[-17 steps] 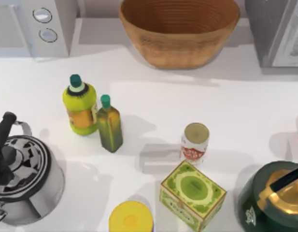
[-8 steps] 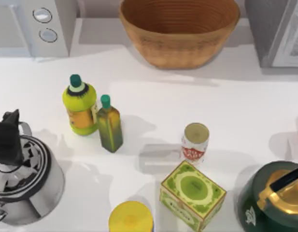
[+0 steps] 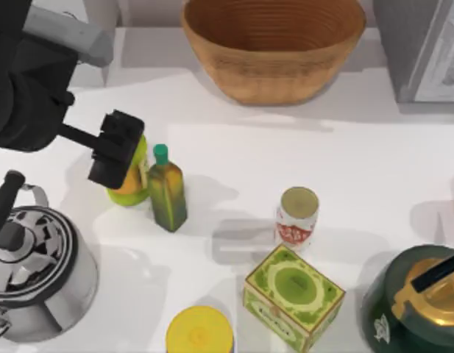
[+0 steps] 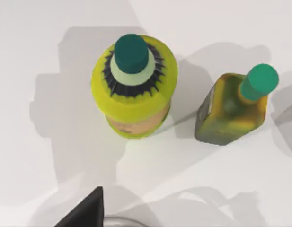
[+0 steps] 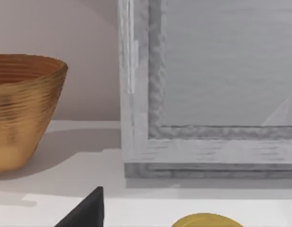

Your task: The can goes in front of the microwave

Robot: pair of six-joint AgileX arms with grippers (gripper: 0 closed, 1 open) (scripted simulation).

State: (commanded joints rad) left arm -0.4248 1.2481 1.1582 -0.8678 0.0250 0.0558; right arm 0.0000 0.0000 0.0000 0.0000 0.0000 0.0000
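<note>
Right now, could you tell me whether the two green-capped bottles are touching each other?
Apart. The left wrist view shows a strip of white table between the round yellow bottle and the olive-green bottle.

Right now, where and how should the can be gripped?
Grip the can across its round side wall below the rim, coming from above; it stands upright. The green box crowds its near side, so close the jaws left to right.
</note>
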